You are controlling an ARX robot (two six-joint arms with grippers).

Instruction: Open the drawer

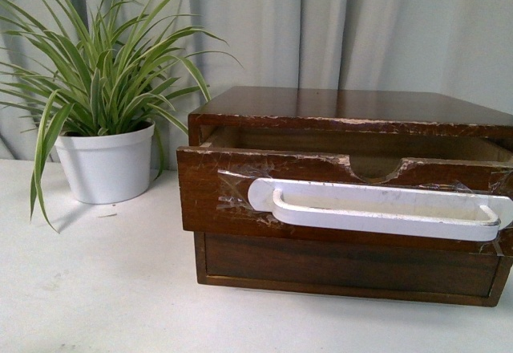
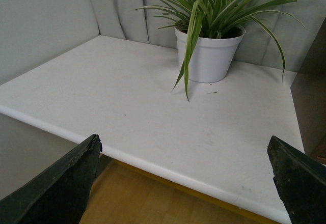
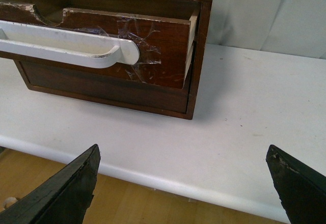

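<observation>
Presently drawer (image 1: 207, 196) stands slightly out (white handle (image 1: 377, 202) taped on); left gripper (image 2: 183, 141) and right gripper (image 3: 182, 150) both spread wide, holding nothing.

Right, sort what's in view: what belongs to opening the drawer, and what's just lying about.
For the job: drawer, partly out; its white handle; right pincer, open, facing it.

Just there: potted plant; lower plain drawer front; left pincer, open at the table edge.
</observation>
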